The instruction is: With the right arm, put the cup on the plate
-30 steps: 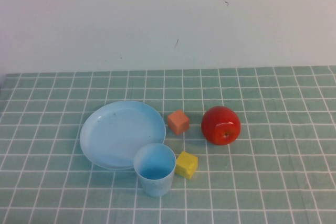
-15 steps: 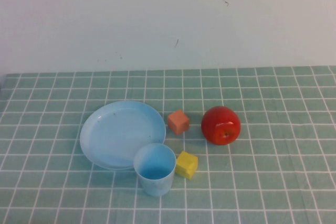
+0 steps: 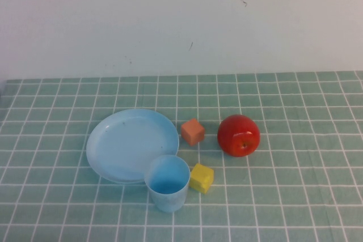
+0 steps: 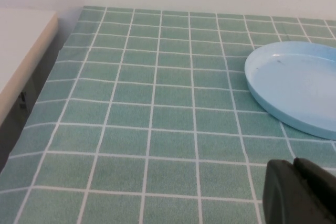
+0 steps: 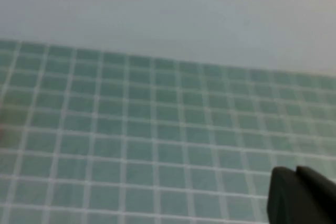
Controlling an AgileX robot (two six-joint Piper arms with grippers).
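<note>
Left wrist view alone shows left gripper (image 4: 300, 192).

A staged tabletop test bench, likely a lab: green checked cloth (image 3: 295, 196) against a bare white wall (image 3: 170, 21), with toy-like props laid out, namely plate (image 3: 122, 145) at 9 o'clock, cup (image 3: 167, 184) at 6, two blocks (image 3: 193, 132), and an apple (image 3: 239, 135) at 3.
</note>
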